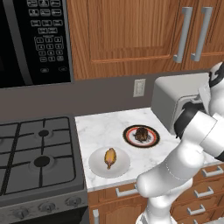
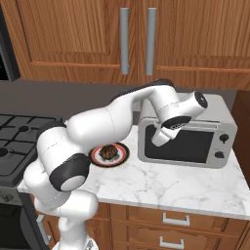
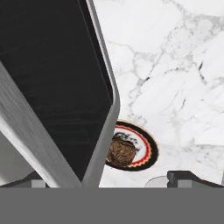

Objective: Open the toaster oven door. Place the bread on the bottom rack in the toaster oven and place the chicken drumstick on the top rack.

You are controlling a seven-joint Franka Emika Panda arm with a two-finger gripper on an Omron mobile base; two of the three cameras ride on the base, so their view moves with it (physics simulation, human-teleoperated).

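The silver-grey toaster oven [image 2: 188, 128] stands at the right end of the marble counter, with its dark-glass door [image 2: 183, 146] upright and closed. My gripper [image 2: 158, 138] hangs at the door's upper left corner, pointing down. In the hand view the gripper [image 3: 109, 181] is open, and the door's grey handle bar [image 3: 30, 135] crosses between the fingertips, close to the left one. Left of the oven, the bread [image 1: 141, 134] [image 3: 121, 151] lies on a dark red-rimmed plate [image 1: 153, 140]. The chicken drumstick [image 1: 110, 157] lies on a white plate [image 1: 97, 166] near the counter's front edge. The racks are hidden behind the door.
A gas stove [image 1: 39, 153] adjoins the counter on the left, under a black microwave [image 1: 35, 39]. Wooden cabinets [image 2: 122, 34] with long handles hang above the oven. A wall outlet [image 1: 139, 87] sits behind the plates. Bare marble [image 2: 161, 185] lies in front of the oven.
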